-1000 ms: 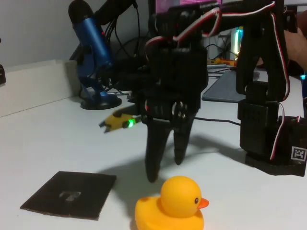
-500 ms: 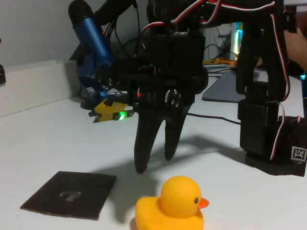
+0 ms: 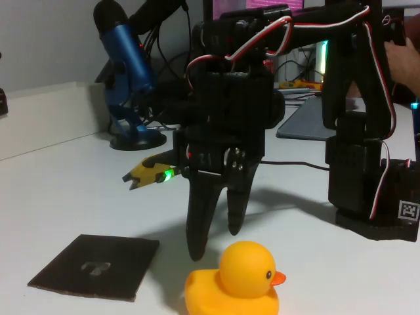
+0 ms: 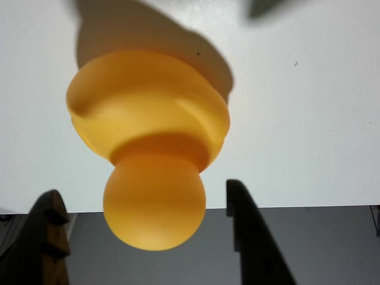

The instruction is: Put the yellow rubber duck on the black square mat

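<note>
Right now no readable writing anywhere; the only label is a black-and-white square tag [image 3: 409, 211] on the arm's base [image 3: 367, 197] at 3 o'clock in the fixed view, a pattern, not text. No containers in sight.

Yellow rubber duck [image 3: 236, 281] sits upright on the white tabletop [image 3: 79, 197] at 6 o'clock in the fixed view, bottom cut by the frame edge. Glossy yellow-orange body, round head, small orange beak pointing toward 3 o'clock, one black dot eye showing. In the wrist view the duck [image 4: 151, 154] is seen from above and behind: wide body toward 12 o'clock, round head toward 6 o'clock, dark shadow on the tabletop behind it.

Claw [image 3: 215, 241] hangs tips-down just behind the duck at approx. 11 o'clock from its head, open moderately wide, holding nothing; I can't tell if the tips touch the tabletop. In the wrist view the two dark fingers [image 4: 252, 237] stand either side of the duck's head at 7 and 5 o'clock, w/ gaps between them and the duck.

Black square mat [image 3: 98, 266] lies flat on the tabletop at 8 o'clock, w/ a faint pale mark at centre, apart from the duck and bare.

Behind: blue microphone [image 3: 128, 65] at 10 o'clock on a round stand, and a small yellow piece w/ a green light [image 3: 154, 172] left of the claw.
</note>
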